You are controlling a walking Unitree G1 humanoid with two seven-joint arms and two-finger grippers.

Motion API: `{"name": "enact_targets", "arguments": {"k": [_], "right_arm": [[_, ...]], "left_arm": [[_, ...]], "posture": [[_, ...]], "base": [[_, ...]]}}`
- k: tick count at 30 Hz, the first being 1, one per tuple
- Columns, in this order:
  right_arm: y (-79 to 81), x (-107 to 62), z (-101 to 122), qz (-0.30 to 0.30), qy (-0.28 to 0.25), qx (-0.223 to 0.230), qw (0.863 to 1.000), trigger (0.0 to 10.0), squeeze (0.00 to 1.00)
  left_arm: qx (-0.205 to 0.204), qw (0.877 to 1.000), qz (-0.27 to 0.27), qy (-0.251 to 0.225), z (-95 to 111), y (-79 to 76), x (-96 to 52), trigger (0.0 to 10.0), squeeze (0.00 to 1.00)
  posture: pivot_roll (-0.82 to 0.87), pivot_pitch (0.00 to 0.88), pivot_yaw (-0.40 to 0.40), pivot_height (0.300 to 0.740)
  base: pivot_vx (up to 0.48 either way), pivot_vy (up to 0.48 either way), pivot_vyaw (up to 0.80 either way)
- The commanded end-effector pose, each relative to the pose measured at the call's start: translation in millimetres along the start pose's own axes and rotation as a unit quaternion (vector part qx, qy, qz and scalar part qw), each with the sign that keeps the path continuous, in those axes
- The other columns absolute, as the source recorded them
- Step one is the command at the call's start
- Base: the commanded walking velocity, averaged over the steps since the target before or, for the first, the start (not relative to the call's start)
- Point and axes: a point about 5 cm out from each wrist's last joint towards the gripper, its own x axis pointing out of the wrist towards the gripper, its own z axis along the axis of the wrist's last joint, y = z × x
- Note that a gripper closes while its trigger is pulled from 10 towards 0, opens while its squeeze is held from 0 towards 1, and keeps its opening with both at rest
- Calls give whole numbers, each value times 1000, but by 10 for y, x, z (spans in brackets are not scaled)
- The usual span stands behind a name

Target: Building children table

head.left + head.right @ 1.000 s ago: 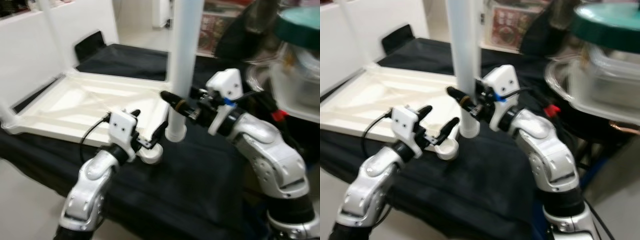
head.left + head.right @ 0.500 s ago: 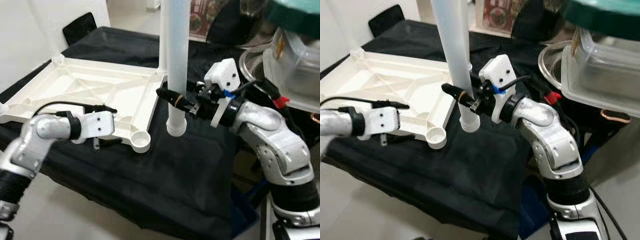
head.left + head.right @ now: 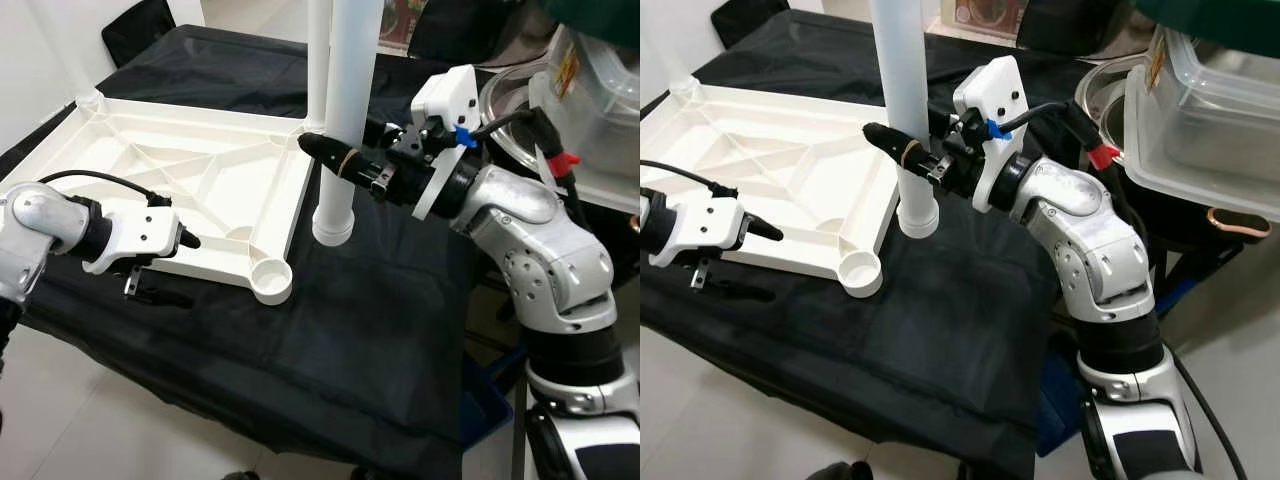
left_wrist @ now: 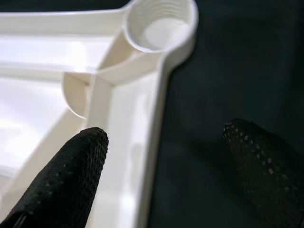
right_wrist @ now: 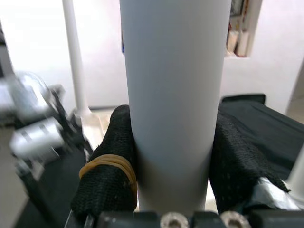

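Observation:
The white tabletop (image 3: 180,190) lies upside down on a black cloth. Its near right corner has an open round socket (image 3: 271,283). One white leg (image 3: 317,60) stands upright in the far right corner. My right gripper (image 3: 335,150) is shut on a second white leg (image 3: 345,100), holding it upright. That leg's lower end (image 3: 332,225) hangs over the cloth, just right of the tabletop's edge and beyond the socket. In the right wrist view the black fingers (image 5: 111,166) clamp both sides of the leg. My left gripper (image 3: 178,270) is open at the tabletop's front edge, left of the socket (image 4: 159,23).
Clear plastic boxes (image 3: 595,100) and a metal bowl (image 3: 510,95) crowd the right side, close behind my right arm. The black cloth (image 3: 350,330) drops off at its front edge towards the pale floor. A black chair back stands at the far left.
The camera has shifted. My left gripper has drawn back from the corner socket, leftwards along the tabletop's front edge. My right gripper still holds the leg upright near the socket.

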Motion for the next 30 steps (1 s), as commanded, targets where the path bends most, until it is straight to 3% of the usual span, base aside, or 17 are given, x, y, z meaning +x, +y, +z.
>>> {"name": "enact_targets", "arguments": {"k": [1, 5, 13, 14, 15, 16, 17, 22, 24, 30], "right_arm": [[57, 50, 58, 19, -16, 11, 1000, 10000, 0], [76, 66, 64, 22, -18, 17, 999, 10000, 0], [109, 51, 52, 29, -8, 29, 999, 10000, 0], [125, 34, 43, 34, -2, 29, 999, 10000, 0], [139, 24, 36, 38, 2, 29, 999, 10000, 0], [149, 20, 31, 40, 3, 36, 999, 10000, 0], [160, 19, 25, 40, 1, 47, 998, 10000, 0], [226, 47, -2, 47, 2, 60, 997, 10000, 0], [310, 132, -93, 44, 15, 66, 997, 10000, 0], [332, 189, -179, 30, 46, 68, 996, 10000, 0]], "left_arm": [[4, 1000, -5, -1, -58, -83, 179, 10000, 0], [-6, 1000, 14, -27, -54, -125, 434, 10000, 0], [-7, 1000, -18, -15, -131, -217, 517, 10000, 0], [-3, 1000, -20, -6, -158, -214, 498, 8235, 0], [0, 1000, -21, 1, -180, -213, 484, 8235, 0], [2, 1000, -18, 6, -196, -203, 469, 2510, 0], [3, 1000, -14, 9, -206, -191, 454, 0, 0], [4, 1000, -9, 14, -223, -174, 443, 0, 0], [3, 1000, -11, 10, -218, -186, 463, 0, 0], [3, 1000, -19, -6, -186, -210, 512, 0, 0]], "posture": [[-114, 225, -27, 740], [-123, 229, -32, 740], [-132, 235, -24, 740], [-132, 235, -24, 740], [-131, 234, -21, 740], [-132, 235, -22, 740], [-132, 235, -22, 740], [-132, 233, -24, 740], [-134, 232, -29, 740], [-138, 233, -34, 740]], "base": [[0, 0, 0], [0, 0, 0], [0, 0, 0], [0, 0, 0], [0, 0, 0], [0, 0, 0], [0, 0, 0], [0, 0, 0], [0, 0, 0], [0, 0, 0]]}}
